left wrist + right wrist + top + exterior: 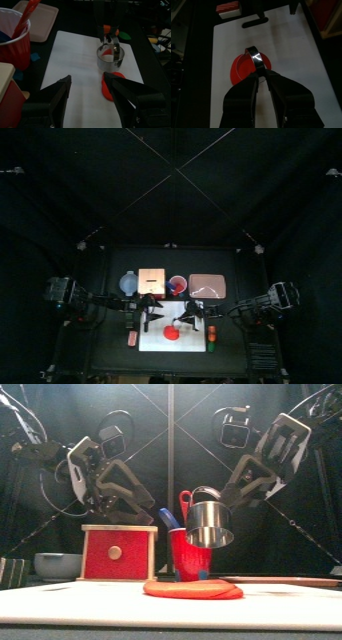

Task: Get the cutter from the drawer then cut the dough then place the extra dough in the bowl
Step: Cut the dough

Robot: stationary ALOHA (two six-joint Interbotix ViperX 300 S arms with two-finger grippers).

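Right gripper (263,74): jaws pinch the flat strap handle of the metal cutter (207,522), raised over the red dough (194,589). Left gripper (87,86): jaws spread.

In the front view we see only part of the bowl (54,565), because the wooden box (118,552) covers one side of it. The cutter (209,524) hides part of the red cup (187,564) behind it.

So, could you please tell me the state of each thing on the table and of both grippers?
dough: whole disc, flat on the board.
cutter: held above the dough, not touching it.
drawer: shut.
cup: upright, knives in it.
bowl: upright, no dough visible.
right gripper: shut on the cutter's handle.
left gripper: open, empty.
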